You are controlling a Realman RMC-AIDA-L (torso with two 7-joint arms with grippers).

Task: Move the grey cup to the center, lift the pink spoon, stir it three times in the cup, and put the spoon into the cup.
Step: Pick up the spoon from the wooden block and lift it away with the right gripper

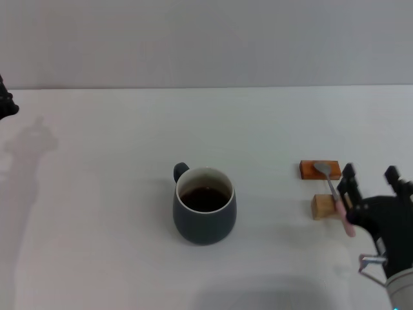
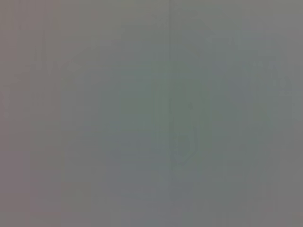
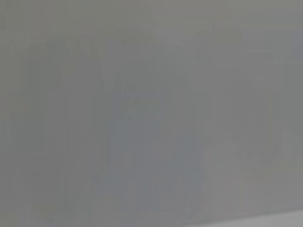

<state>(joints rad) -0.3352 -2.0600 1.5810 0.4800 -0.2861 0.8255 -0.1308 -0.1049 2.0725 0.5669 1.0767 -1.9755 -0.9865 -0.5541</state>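
While the matte white table (image 1: 116, 142) ran back to a plain grey wall, the squat, glossy grey cup (image 1: 204, 216) of dark liquid stood mid-table, the left gripper (image 1: 5, 103) was moving at the table's left edge, and the right gripper (image 1: 371, 184), fingers spread, stood just beside the pink spoon (image 1: 337, 197) lying across two small wooden blocks (image 1: 320, 187).

The grey cup (image 1: 204, 214) (dark liquid inside) stands upright mid-table; the pink spoon (image 1: 335, 193) rests well apart.
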